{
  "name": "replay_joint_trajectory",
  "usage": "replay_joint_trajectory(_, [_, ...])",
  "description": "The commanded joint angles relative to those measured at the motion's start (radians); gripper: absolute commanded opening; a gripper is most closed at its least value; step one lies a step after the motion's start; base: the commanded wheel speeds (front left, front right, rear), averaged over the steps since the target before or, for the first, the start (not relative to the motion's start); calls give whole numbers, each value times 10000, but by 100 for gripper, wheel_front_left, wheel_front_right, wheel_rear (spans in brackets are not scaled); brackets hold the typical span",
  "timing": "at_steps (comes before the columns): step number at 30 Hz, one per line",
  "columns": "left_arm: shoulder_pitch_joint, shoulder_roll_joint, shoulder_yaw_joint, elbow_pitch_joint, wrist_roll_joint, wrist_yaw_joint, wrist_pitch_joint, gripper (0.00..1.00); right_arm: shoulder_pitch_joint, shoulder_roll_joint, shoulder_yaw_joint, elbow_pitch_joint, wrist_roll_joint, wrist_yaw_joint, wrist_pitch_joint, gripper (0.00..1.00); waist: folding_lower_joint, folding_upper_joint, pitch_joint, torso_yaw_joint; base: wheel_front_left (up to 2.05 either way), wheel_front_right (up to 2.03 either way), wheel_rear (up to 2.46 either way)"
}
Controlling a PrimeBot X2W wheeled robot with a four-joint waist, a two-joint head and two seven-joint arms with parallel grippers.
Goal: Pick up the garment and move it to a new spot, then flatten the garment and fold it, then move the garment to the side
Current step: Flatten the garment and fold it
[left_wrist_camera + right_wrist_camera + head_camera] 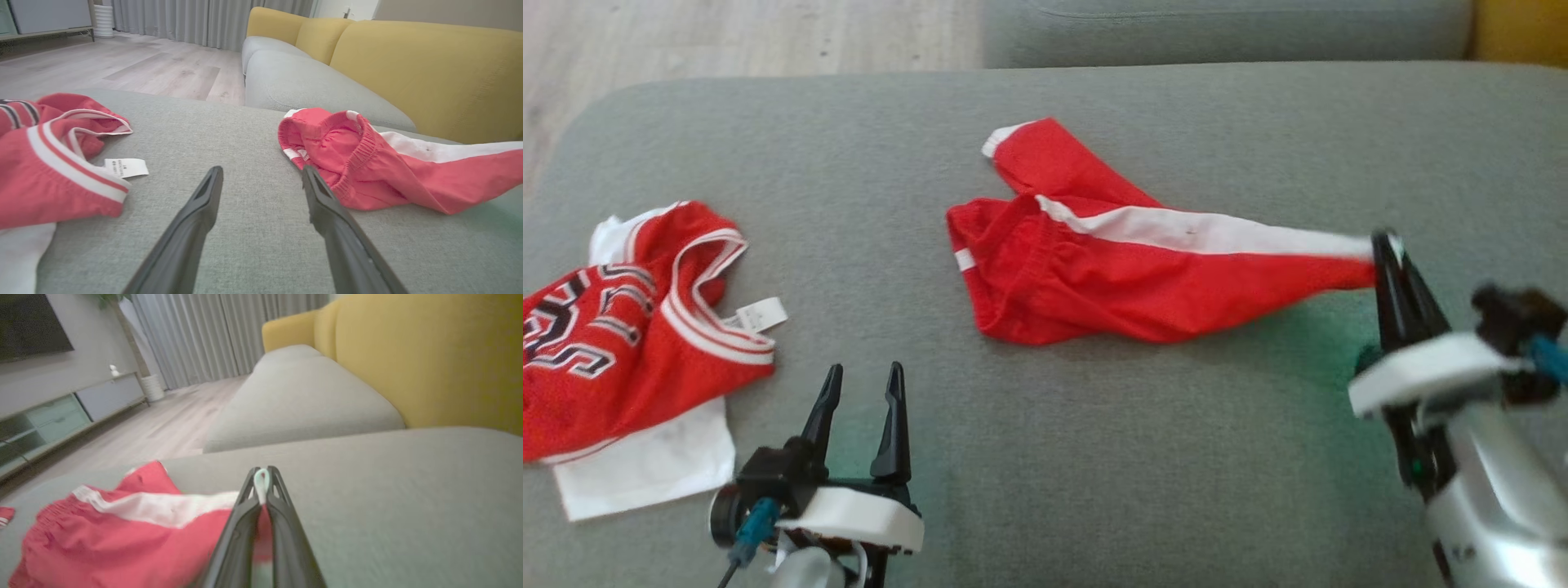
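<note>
The garment point(1127, 269) is a pair of red shorts with a white side stripe, lying on the grey cushion point(1045, 457) and stretched out to the right. My right gripper point(1387, 245) is shut on its right hem, cloth pinched between the fingertips, as the right wrist view shows at the gripper point(262, 477) with the garment point(122, 535) trailing left. The elastic waistband faces my left gripper point(859, 380), which stands open near the front edge, apart from the cloth. In the left wrist view the left gripper point(261, 175) has the garment point(367, 167) just right of its right finger.
A red jersey point(613, 327) with white trim and a white label lies over a white cloth point(645, 465) at the cushion's left. A yellow sofa back point(408, 65) and grey seat cushions point(310, 85) stand behind. Wooden floor point(727, 37) lies beyond the far left edge.
</note>
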Motion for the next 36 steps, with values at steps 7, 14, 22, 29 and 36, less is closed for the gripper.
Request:
replay_joint_trajectory(7, [-536, 39, 160, -234, -40, -76, -95, 100, 810, 681, -931, -548, -1070, 67, -58, 100, 0, -1, 51, -471, 0, 0, 0])
replay_joint_trajectory(14, [-1254, 39, -299, -265, -362, -138, -95, 100, 1295, 1395, -1589, -972, -1896, 67, -59, 100, 0, -1, 351, -822, 0, 0, 0])
replay_joint_trajectory(22, [-3497, 39, -1800, 953, -1332, -198, -95, 100, 1111, 1696, -1282, -1123, -2008, 67, -59, 100, 0, -1, 909, -1359, 0, 0, 0])
replay_joint_trajectory(29, [-5375, 39, -2802, 3111, -2519, 98, 77, 100, 947, 1752, -963, -1147, -1859, 67, -59, 100, 0, -1, 1206, -1794, 0, 0, 0])
replay_joint_trajectory(36, [-6445, 39, -3620, 4195, -3832, 125, 701, 100, 900, 1762, -758, -1092, -1614, 67, -59, 100, 0, -1, 1353, -1867, 0, 0, 0])
